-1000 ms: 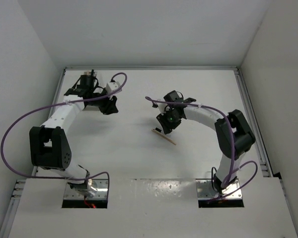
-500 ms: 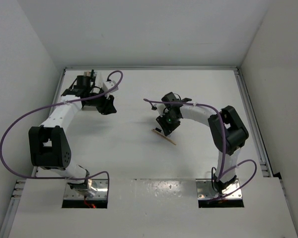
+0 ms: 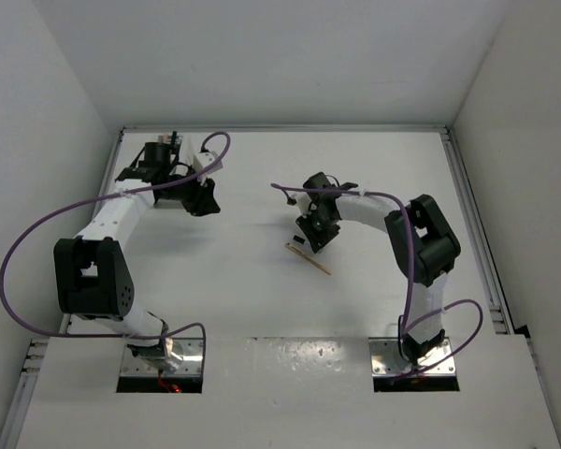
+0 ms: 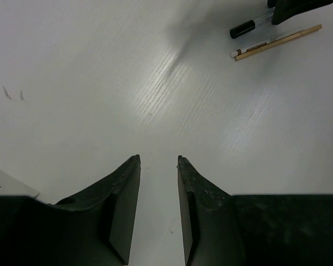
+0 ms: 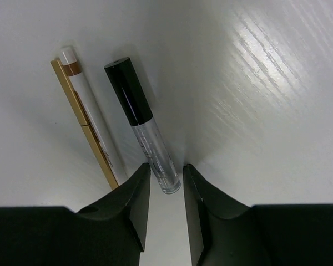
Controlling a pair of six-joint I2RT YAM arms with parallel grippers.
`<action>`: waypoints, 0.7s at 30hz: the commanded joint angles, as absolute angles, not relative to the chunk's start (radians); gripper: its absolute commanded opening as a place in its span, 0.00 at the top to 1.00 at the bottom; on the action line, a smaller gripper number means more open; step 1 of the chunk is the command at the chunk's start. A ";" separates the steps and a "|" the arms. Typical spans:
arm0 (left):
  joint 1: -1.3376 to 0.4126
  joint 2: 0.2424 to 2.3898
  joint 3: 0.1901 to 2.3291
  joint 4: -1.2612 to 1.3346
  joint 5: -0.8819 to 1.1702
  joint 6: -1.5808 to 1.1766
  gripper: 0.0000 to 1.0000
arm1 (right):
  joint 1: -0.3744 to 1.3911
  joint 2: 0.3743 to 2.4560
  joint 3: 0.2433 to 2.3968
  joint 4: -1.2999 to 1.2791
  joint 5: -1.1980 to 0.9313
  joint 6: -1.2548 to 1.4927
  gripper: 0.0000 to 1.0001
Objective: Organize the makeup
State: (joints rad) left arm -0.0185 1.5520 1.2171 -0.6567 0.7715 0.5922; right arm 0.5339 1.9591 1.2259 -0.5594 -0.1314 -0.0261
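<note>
At right tool (image 5: pixel 166 166): narrower than a second ago, straddling clear end of black-capped tube (image 5: pixel 136 111), flat on tabletop (image 5: pixel 255 111) beside tan pencil (image 5: pixel 91 138); cannot tell if gripped. Looks like pickup starting. At left tool (image 4: pixel 158 163): narrow gap, holding nothing.

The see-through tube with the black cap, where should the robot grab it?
Grab the clear tube on its see-through part, near the bottom end, coming straight down from above with one finger on each long side. It lies flat and is thin and round, so a squeeze across it should fit. The tan pencil lies close alongside, so one finger must slip into that gap. The right hand straddles that end.
</note>
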 commanded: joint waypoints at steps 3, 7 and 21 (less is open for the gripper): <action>-0.012 1.549 1.220 -0.632 0.808 0.578 0.61 | 0.523 1.986 1.252 -0.565 -0.084 -0.021 0.72; -0.012 1.549 1.229 -0.632 0.819 0.578 0.61 | 0.522 2.005 1.253 -0.580 -0.081 -0.037 0.91; -0.147 1.569 1.467 -0.703 0.835 0.794 0.49 | 0.555 1.727 1.337 -0.357 -0.230 0.092 1.00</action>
State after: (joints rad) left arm -0.0811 1.5784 1.3567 -0.6479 0.8398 0.6258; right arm 0.5282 1.7897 1.2526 -0.4637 -0.1398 0.0368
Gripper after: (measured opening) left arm 0.503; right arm 0.070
